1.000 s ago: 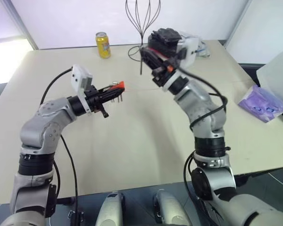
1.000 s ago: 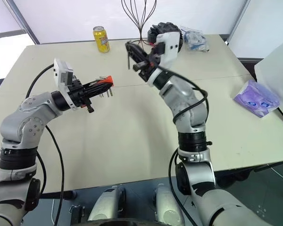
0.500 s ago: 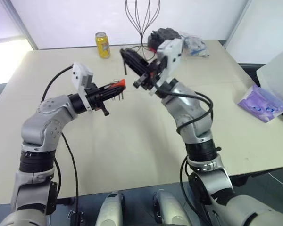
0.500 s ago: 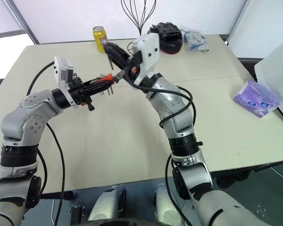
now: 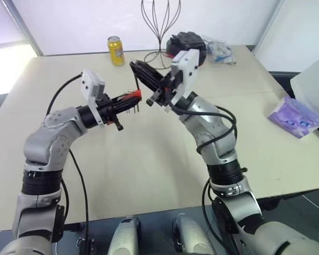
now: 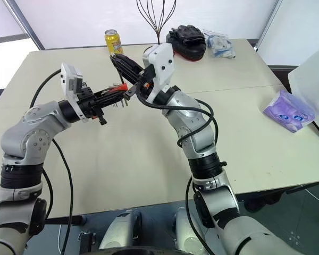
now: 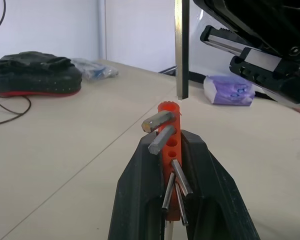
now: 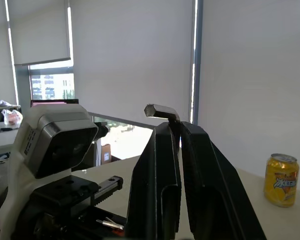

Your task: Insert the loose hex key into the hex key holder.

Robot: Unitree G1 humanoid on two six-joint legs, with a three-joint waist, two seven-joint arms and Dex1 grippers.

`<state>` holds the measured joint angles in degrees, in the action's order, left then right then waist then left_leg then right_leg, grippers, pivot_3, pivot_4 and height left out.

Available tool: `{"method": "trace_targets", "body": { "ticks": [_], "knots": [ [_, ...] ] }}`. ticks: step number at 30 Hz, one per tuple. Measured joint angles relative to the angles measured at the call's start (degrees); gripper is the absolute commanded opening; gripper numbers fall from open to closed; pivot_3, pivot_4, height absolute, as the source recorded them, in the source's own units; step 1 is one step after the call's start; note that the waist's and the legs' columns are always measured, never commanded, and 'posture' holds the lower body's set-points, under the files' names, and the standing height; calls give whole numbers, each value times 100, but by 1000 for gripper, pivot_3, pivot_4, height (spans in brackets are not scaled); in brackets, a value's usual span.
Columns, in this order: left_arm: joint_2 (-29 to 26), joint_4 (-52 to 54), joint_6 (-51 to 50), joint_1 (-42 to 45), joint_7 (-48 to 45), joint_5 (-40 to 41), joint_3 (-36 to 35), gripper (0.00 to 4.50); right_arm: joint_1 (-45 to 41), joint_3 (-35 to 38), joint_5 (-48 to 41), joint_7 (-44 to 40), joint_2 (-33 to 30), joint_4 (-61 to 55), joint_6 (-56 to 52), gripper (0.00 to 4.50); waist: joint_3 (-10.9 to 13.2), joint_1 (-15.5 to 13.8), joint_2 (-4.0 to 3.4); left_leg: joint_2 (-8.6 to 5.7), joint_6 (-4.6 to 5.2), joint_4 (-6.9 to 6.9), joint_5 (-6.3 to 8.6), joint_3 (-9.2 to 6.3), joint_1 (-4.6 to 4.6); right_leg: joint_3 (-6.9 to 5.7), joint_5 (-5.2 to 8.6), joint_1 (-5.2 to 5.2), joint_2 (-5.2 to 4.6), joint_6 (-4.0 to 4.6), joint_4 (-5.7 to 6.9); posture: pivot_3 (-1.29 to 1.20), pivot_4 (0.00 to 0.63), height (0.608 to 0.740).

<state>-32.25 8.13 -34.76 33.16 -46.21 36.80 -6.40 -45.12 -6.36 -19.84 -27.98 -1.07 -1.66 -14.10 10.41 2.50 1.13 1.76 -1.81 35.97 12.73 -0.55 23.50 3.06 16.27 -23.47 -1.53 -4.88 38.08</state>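
Observation:
My left gripper (image 5: pixel 126 101) is shut on the hex key holder (image 7: pixel 169 131), a small red-orange block with several short grey keys sticking out of it. It holds the block in the air over the table (image 5: pixel 149 159). My right gripper (image 5: pixel 135 67) is shut on the loose hex key (image 7: pixel 179 50), a thin grey rod that hangs straight down. The rod's lower tip stands just above the top of the block, a small gap apart. In the right wrist view the short bent end of the key (image 8: pixel 160 110) pokes out above the shut fingers (image 8: pixel 155 165).
At the far edge of the table stand a yellow can (image 5: pixel 116 50) and a black wire stand (image 5: pixel 160 29). A black pouch (image 5: pixel 187 40) and a plastic bag (image 5: pixel 219 49) lie beside them. A purple packet (image 5: pixel 295 118) lies at the right.
My right arm has swung left and rolled, carrying the loose hex key from the far middle of the table to just over the holder. The left arm has stayed still.

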Motion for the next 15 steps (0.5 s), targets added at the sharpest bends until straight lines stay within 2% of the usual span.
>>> {"method": "trace_targets", "body": {
  "ticks": [15],
  "knots": [
    [57,23,0,-62,23,1,0,0,-42,-41,63,-26,36,93,88,31,0,0,0,0,0,-2,0,0,0,0,0,0,0,0,-2,0,150,740]
  ]
}}
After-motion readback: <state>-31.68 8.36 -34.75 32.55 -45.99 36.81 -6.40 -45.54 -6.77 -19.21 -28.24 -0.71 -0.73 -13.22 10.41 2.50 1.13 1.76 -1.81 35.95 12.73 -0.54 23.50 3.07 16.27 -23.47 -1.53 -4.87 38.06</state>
